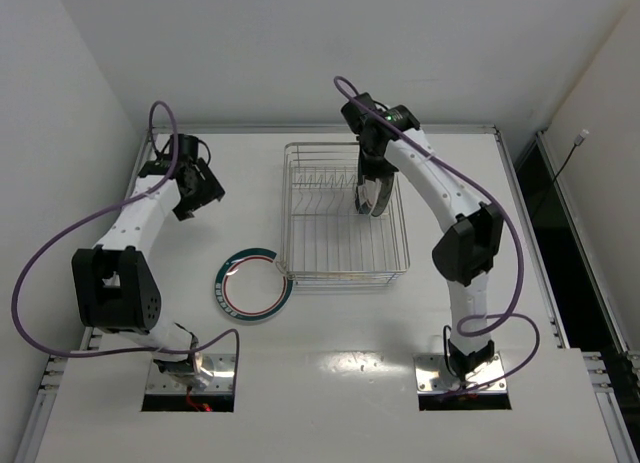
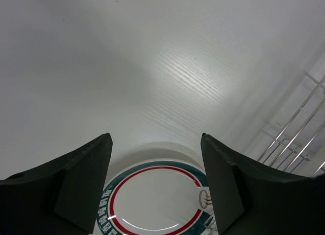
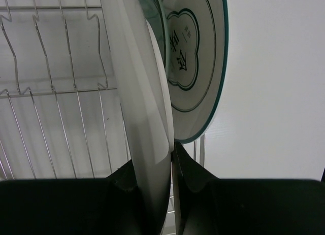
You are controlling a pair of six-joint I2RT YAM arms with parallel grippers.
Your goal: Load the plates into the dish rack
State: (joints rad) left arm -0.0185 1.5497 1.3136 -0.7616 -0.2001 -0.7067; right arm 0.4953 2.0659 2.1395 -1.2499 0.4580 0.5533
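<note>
dish rack (image 1: pixel 345 274) sits mid-desk, a little toward the far edge, long side running near to far. desk (image 1: pixel 350 353) is plain white.

right gripper (image 3: pixel 170 164) reaches down into the rack's right half, by the row of upright dividers. its jaws are narrow and clamped on the rim of a white plate (image 3: pixel 150 118). the plate stands on edge and shows edge-on in the wrist view. just behind it, on the side nearer the rack's right wall, stands a second plate (image 3: pixel 200 57) with a teal rim and a green scalloped outline around lettering. the two faces are close together; contact between them cannot be told. the foot of either plate is hidden by the fingers, so its seating in the wires cannot be told.

left gripper (image 2: pixel 155 141) hangs over the desk's left side, well left of the rack. its jaws are wide and hold nothing.

a third plate (image 1: pixel 252 284) lies flat on the desk at the rack's near left corner. it is white with a dark green rim and a red ring. its rim is right at the corner wire. the left wrist view shows it below and between the open fingers, apart from both.
</note>
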